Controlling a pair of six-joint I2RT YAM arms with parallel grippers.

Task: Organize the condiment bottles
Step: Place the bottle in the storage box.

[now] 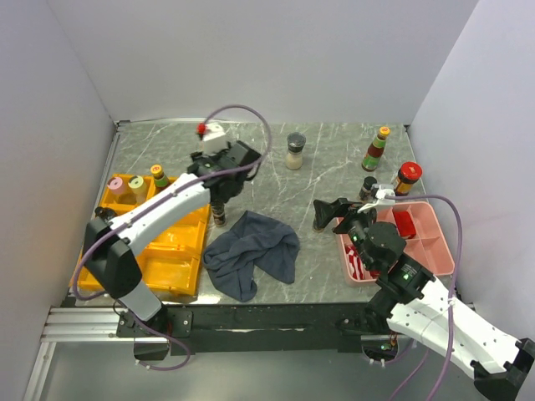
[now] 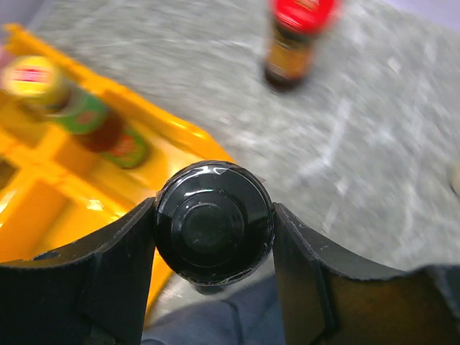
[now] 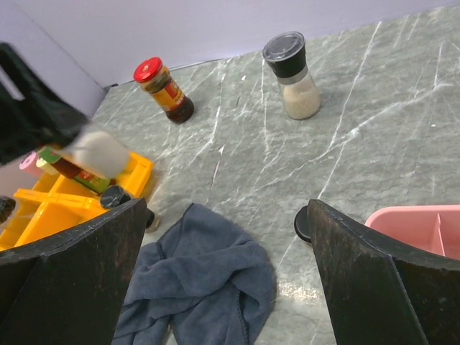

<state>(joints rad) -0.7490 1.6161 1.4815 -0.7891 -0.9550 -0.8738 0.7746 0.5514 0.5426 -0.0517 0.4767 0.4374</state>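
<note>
My left gripper [image 1: 219,199] is shut on the black cap [image 2: 214,221] of a small dark bottle [image 1: 219,215], held in the air well above the table. Its base is clear of the table. Three bottles with pink [image 1: 116,185], pale-green [image 1: 135,183] and yellow [image 1: 158,174] caps are in the yellow tray. A red-capped jar [image 3: 164,90] and a grey-capped spice jar [image 1: 295,150] are farther back. My right gripper [image 1: 333,214] hangs open and empty over the marble, with the dark cloth [image 3: 201,287] showing between its fingers [image 3: 86,266]. A black-capped bottle [image 3: 302,223] sits beside its right finger.
A pink tray [image 1: 435,251] lies at the right, partly under my right arm. Behind it stand an orange-capped bottle [image 1: 378,149] and a red-capped jar [image 1: 407,177]. The dark grey cloth [image 1: 251,251] lies crumpled at front centre. White walls close in the table.
</note>
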